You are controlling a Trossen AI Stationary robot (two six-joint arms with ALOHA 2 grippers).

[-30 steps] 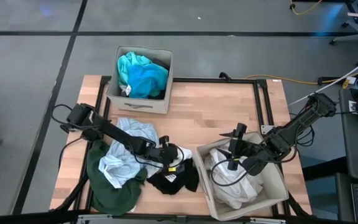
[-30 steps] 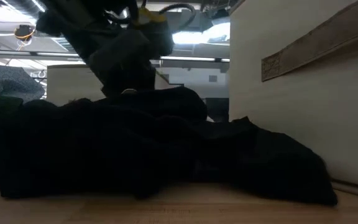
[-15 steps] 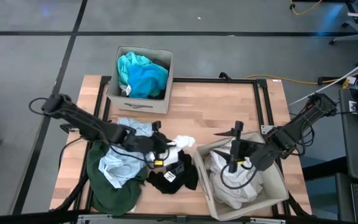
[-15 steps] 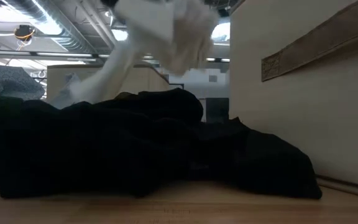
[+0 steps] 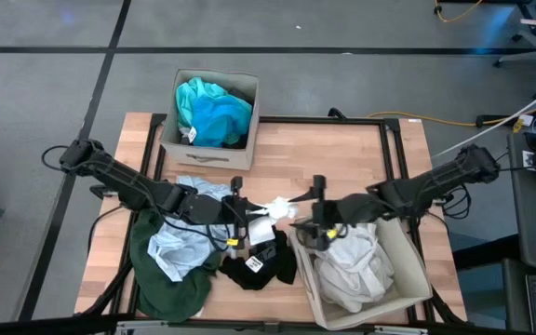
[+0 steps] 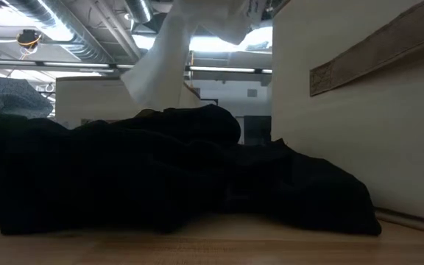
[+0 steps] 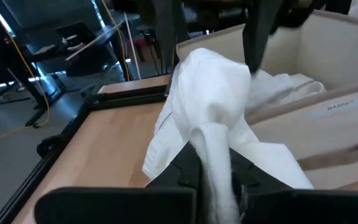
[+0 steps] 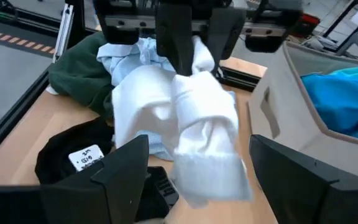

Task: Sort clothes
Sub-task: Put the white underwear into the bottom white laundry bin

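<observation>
A white garment (image 5: 273, 209) is held up in the middle of the table by my left gripper (image 5: 247, 212), which is shut on it. It hangs over the black garment (image 5: 259, 265) in the low view (image 6: 175, 51). My right gripper (image 5: 303, 216) is open. Its two fingers stand on either side of the white garment (image 8: 197, 118) without touching it. Pale blue (image 5: 180, 242) and dark green (image 5: 166, 279) garments lie heaped at the near left. Teal and bright blue clothes (image 5: 212, 110) fill the far beige box (image 5: 203, 158). My left gripper pinches a bunched fold of the white garment (image 7: 211, 146) between its two fingers, coming about level from the table's left. The garment is lifted off the pile; it bulges past the fingertips and drapes slack below them.
A second beige box (image 5: 408, 270) at the near right holds white clothes (image 5: 352, 270); its wall fills the right of the low view (image 6: 359, 110). Bare wood (image 5: 324, 158) lies between the two boxes. The black garment (image 6: 160, 177) lies just left of that box.
My left gripper has risen out of the clothes pile with the white garment, which now hangs lifted above the black garment. My right gripper has gone from over the near right box toward the table's left, up to the white garment.
</observation>
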